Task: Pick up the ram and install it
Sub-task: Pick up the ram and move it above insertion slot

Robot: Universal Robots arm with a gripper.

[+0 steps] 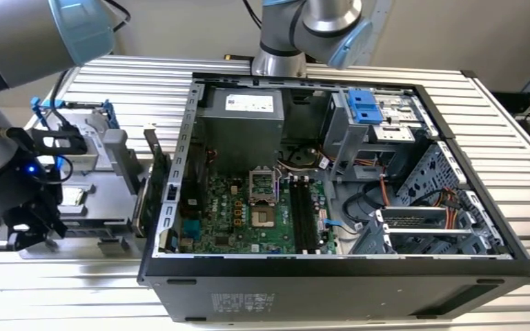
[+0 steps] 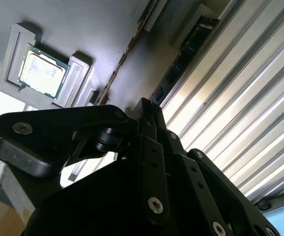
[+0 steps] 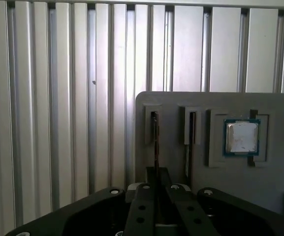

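The tool (image 3: pixel 156 173) is drawn narrow, its black metal fingers (image 3: pixel 142 206) closed on the ram (image 3: pixel 156 142). The ram is a thin flat stick seen edge-on, standing upright in a slot of the grey holder (image 3: pixel 171 103) (the end nearest the tool is hidden between the fingers). Just beside it on the same matte plate is a second narrow slot (image 3: pixel 191 129). Further along, a square CPU chip (image 3: pixel 241 136) with a dull silver lid sits in its recess. The holder rests on the ribbed, shiny aluminium counter (image 3: pixel 58 98). In the exterior view the tool hangs at the lower left, against the holder. Well apart, in the middle of the frame, lies the open black computer case (image 1: pixel 339 267), with a green motherboard (image 1: pixel 237 221) and long black slots (image 1: pixel 303 214) inside.
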